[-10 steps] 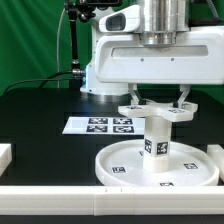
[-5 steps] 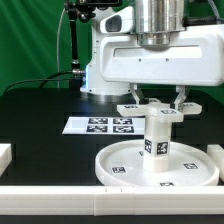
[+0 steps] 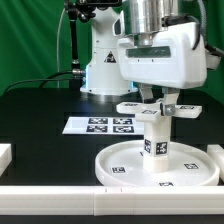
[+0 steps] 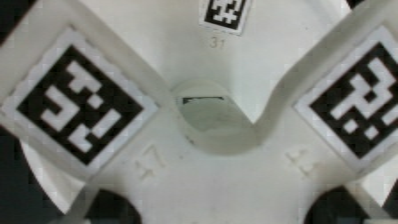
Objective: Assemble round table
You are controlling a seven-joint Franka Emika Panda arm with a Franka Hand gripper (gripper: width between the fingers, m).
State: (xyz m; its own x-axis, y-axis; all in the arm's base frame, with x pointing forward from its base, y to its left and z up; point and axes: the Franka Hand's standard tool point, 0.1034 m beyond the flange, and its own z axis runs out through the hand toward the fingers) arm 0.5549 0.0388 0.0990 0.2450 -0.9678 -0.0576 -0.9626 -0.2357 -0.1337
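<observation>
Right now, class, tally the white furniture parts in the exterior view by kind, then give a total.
Round disc: 1
Cylinder leg: 1
Cross base: 1
Total: 3

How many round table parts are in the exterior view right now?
3: the round disc lies on the table, the cylinder leg stands upright on it, and the cross base sits atop the leg under the claw. Nothing else shows.
</observation>
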